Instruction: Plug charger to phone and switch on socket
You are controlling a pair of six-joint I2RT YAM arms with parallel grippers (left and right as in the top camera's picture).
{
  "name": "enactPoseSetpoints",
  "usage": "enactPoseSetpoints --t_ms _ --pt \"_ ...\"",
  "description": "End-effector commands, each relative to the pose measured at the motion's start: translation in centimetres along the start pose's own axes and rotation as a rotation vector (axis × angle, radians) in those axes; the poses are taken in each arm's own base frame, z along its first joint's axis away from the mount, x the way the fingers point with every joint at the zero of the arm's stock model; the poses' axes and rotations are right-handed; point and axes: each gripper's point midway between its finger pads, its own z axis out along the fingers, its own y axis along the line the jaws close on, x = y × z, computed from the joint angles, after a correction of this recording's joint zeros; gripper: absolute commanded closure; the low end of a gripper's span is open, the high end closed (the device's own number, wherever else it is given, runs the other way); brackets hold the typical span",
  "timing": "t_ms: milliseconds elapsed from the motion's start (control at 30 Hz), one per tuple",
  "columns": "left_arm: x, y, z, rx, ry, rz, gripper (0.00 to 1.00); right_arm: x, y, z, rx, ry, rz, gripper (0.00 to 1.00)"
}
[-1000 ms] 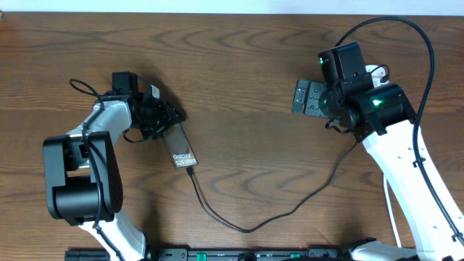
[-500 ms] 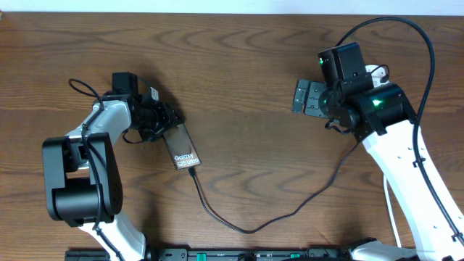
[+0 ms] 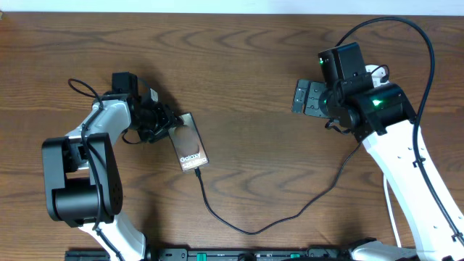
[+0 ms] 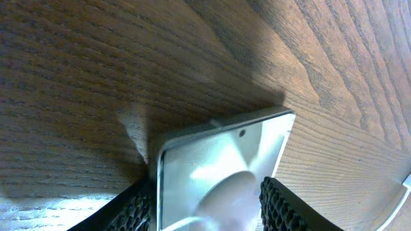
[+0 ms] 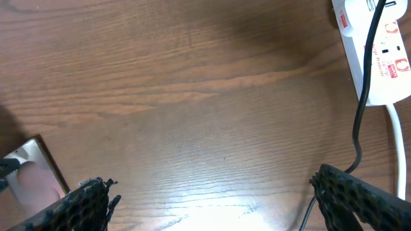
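Observation:
The phone (image 3: 191, 147) lies slanted on the wood, its Galaxy lettering near its lower end. My left gripper (image 3: 171, 125) is part open around the phone's upper end. In the left wrist view the glossy phone (image 4: 218, 160) sits between both black fingers (image 4: 138, 208). The charger (image 3: 250, 230), a thin black cable, meets the phone's lower end, loops across the table and runs up under the right arm. The white socket (image 5: 376, 51) with red marks shows at the top right of the right wrist view, with the charger (image 5: 361, 96) running over it. My right gripper (image 5: 221, 205) hangs open above bare wood.
The socket's white cord (image 5: 401, 147) runs down the right edge of the right wrist view. The phone's corner (image 5: 32, 170) shows at that view's lower left. In the overhead view my right arm (image 3: 377, 109) covers most of the socket. Black gear (image 3: 254, 254) lines the table's front edge.
The phone has swung between the left gripper's fingers, its lower end shifting to the right, and the cable end moved with it. The right arm has stayed still.

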Motion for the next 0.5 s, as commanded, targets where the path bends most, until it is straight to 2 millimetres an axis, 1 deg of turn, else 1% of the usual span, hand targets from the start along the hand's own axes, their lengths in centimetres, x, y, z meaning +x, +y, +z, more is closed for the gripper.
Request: enactPoseSetpoints --t_ms 0,233,267,300,367,467 --pt "2.2 5.7 2.2 -0.206 0.062 -0.074 0.45 0.2 -0.1 0.3 0.007 0.006 0.008 0.01" --pt "2.2 5.7 2.3 -0.206 0.061 -0.074 0.45 0.2 -0.1 0.3 0.007 0.006 0.008 0.01" --pt "2.2 5.7 2.2 -0.205 0.061 -0.074 0.36 0.2 -0.1 0.3 0.007 0.006 0.008 0.01" --pt "2.0 5.7 2.2 -0.204 0.057 -0.073 0.3 0.2 -0.1 0.3 0.007 0.006 0.008 0.01" --pt "1.6 5.7 2.1 -0.198 0.043 -0.072 0.27 0.2 -0.1 0.3 0.008 0.006 0.007 0.01" --pt "0.6 5.7 1.4 -0.188 0.017 -0.083 0.22 0.2 -0.1 0.3 0.009 0.006 0.006 0.01"
